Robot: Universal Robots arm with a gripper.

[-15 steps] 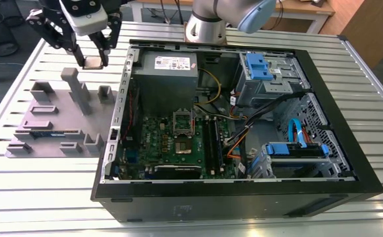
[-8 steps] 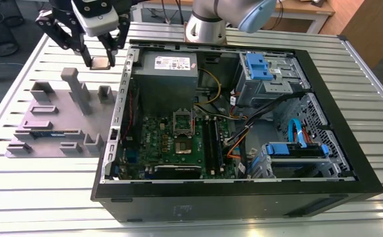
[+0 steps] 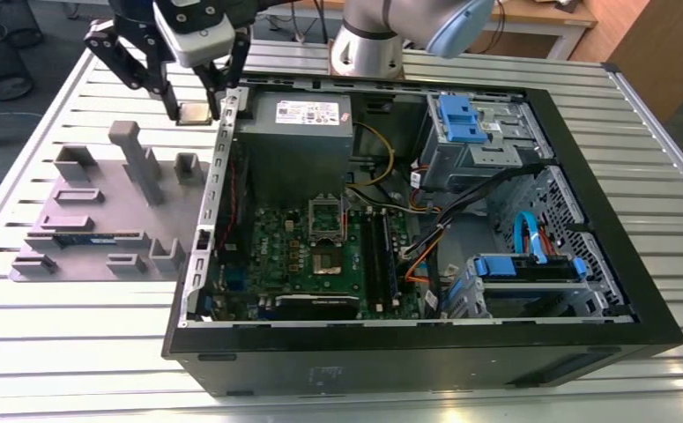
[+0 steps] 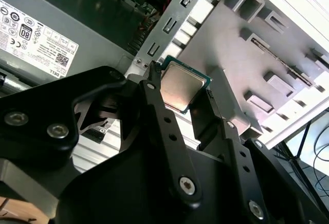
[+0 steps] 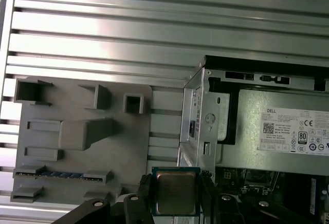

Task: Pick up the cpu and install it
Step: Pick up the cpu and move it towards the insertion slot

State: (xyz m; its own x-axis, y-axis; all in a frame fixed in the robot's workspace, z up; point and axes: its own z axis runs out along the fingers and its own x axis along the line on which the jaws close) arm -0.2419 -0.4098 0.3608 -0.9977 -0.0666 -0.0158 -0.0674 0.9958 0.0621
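The gripper (image 5: 175, 199) is clamped on the cpu (image 5: 175, 190) by two opposite edges, holding it above the gap between the grey parts holder (image 5: 77, 147) and the open computer case (image 3: 435, 344). The exterior view adds the green board (image 3: 317, 256) inside the case.

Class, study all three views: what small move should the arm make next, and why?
Probably carry the chip over the case wall toward the socket on the green board. The gripper is shut on the cpu, holding it off the grey fixture tray and outside the case.
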